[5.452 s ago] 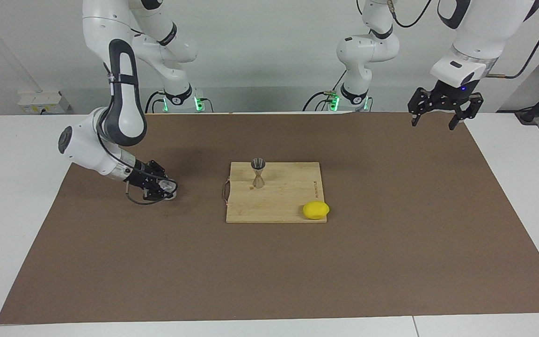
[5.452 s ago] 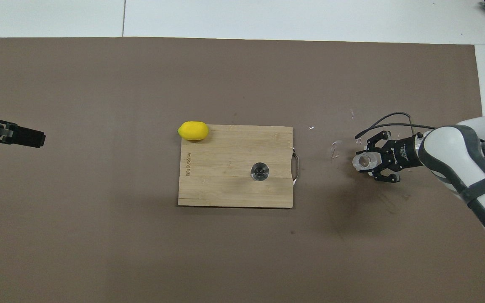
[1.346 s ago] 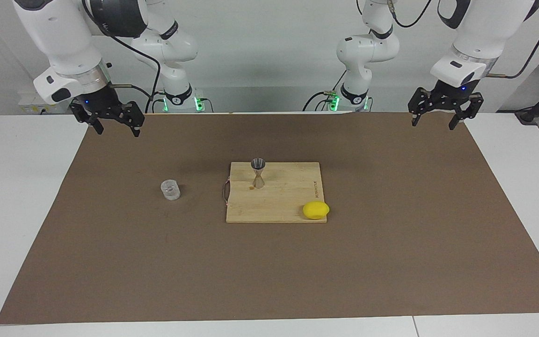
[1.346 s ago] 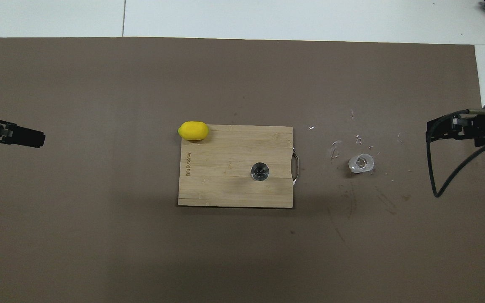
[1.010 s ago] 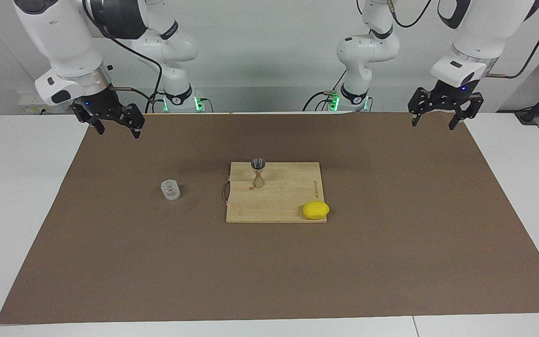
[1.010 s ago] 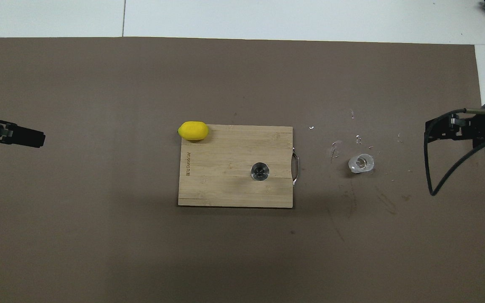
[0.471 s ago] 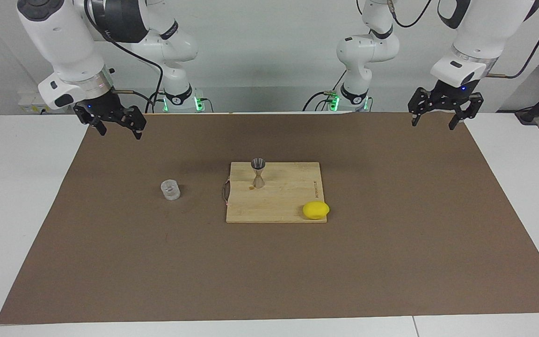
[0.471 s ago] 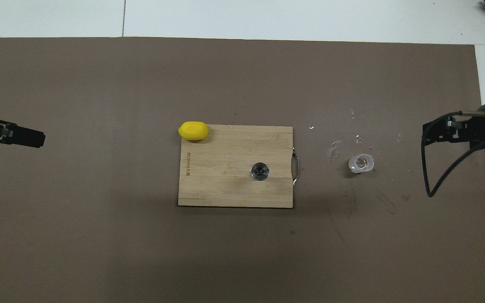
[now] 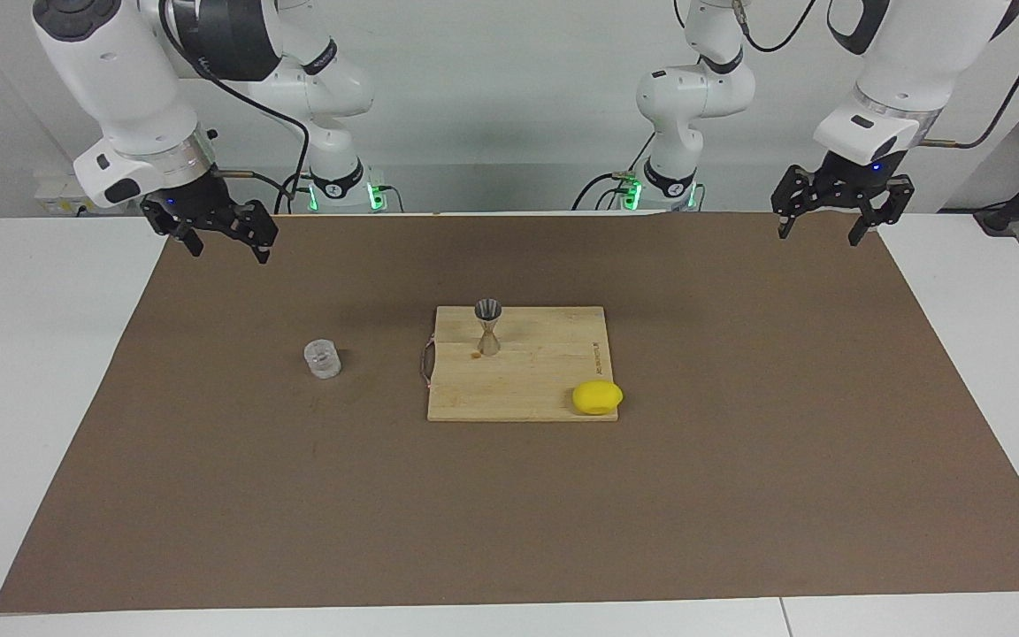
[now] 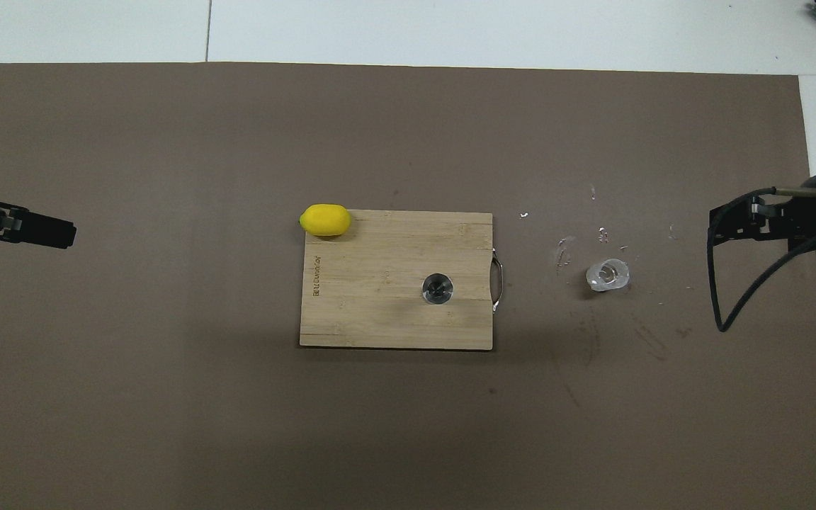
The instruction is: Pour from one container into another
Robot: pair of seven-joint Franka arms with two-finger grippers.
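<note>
Withdrawn to frame's upper left: right gripper point(image 9: 221, 246), open, empty; left gripper point(image 9: 819, 230) likewise, waiting. Small clear glass cup point(image 9: 322, 359) released upright beside silver hourglass jigger point(image 9: 487, 326); risk: toppling jigger if regrasped carelessly.

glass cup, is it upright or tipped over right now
Upright. The glass cup stands on its base on the brown mat, its round mouth facing up in the overhead view, beside the cutting board. No pincer touches it.

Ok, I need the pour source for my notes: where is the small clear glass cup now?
The small clear glass cup stands upright on the brown mat, beside the wooden cutting board, toward the right arm's end of the table.
</note>
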